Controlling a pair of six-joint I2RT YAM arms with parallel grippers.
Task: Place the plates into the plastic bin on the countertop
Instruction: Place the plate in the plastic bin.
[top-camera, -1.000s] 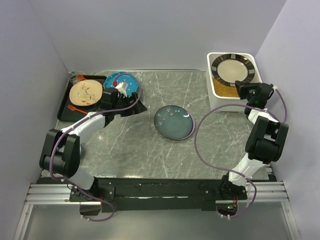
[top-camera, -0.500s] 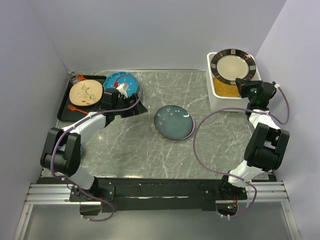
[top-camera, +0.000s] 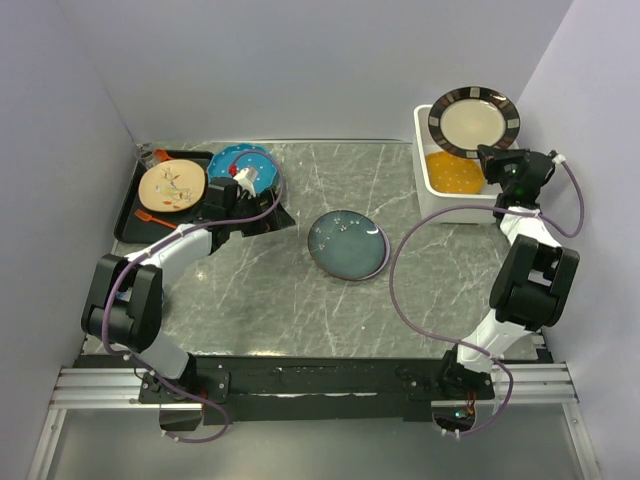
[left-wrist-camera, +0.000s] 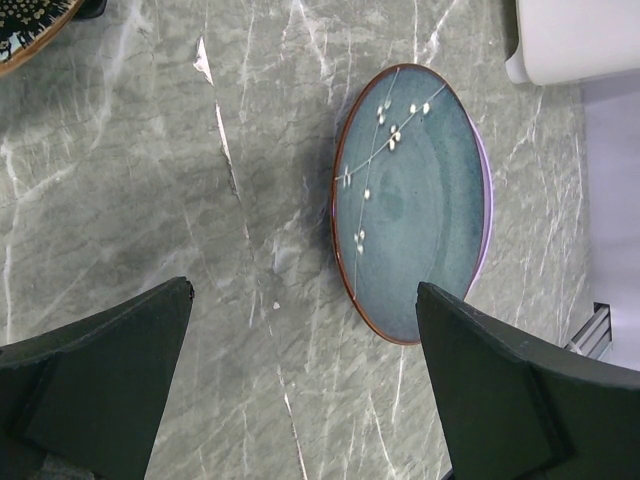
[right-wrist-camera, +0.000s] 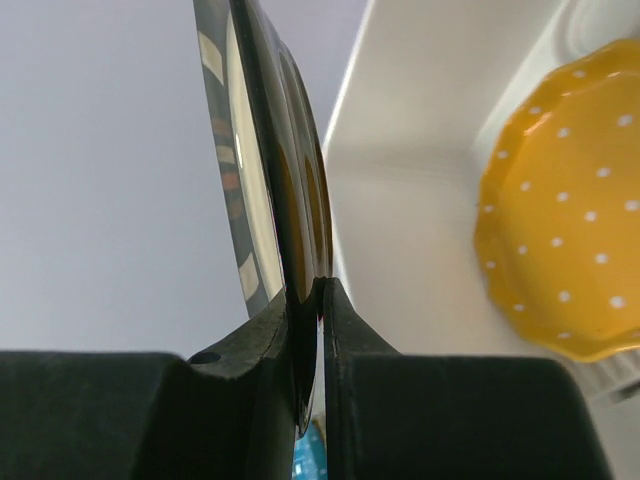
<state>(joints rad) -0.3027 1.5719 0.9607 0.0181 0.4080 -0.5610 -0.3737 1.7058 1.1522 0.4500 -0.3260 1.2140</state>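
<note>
striped plate clamped in right end effector above plastic bin

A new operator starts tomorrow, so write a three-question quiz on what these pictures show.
1. True or false: the striped-rim plate lies flat inside the plastic bin.
2. Which one lies in the bin? A plain red plate; B orange dotted plate; C green plate.
3. Fill in: the left fingers stand ____.
Key: 1 false, the right fingers hold it up by its rim; 2 B; 3 open.
</note>
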